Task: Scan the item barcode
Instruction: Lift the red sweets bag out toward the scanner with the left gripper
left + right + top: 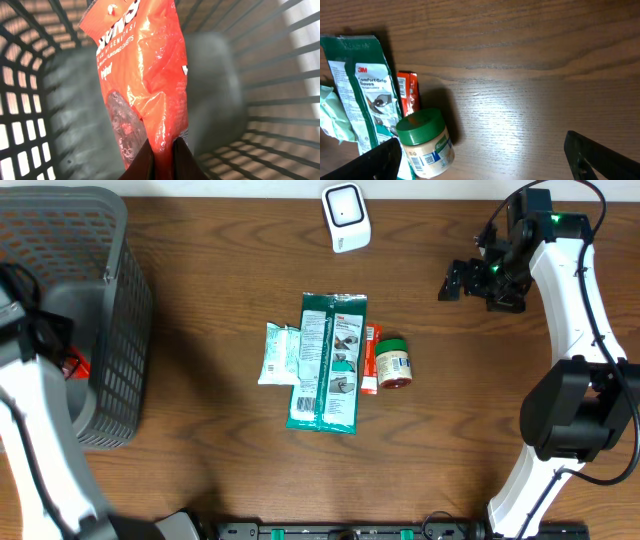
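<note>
Basket, 9 o'clock on the bench. My left arm reaches down into it.
- Left fingers are closed on an orange sweet bag, pinching one edge of it. The rest of the bag stands away from the wrist camera against the basket's grey floor and ribs.
- From overhead only a sliver of orange shows beside the arm.
- This bag is my item to scan. No barcode is in sight on the face I can see, so I expect it is on the other side.

Handling, my read:
- The bag is glossy film, light and soft, with loose pieces inside that will slide to the low end.
- Held by one edge it will droop and sway and may crease over the code.
- The film looks slippery, so a thin pinch could creep.
- The best hold is a sealed flat edge, the stiffest part and clear of the contents. I cannot tell whether this pinch is on a seal.
- The bag is not fragile, but a hard squeeze could crush the sweets.

Bench centre: a pile lying flat.
- Pale packet on the 9 o'clock side
- Green gloves pack
- Red box tucked against it
- Green-lidded jar on its side at the 3 o'clock end

12 o'clock edge: a white unit I take for the scanner, well apart from the basket.

2 o'clock: the right fingers are spread wide and hold nothing, above bare wood near the jar.
</note>
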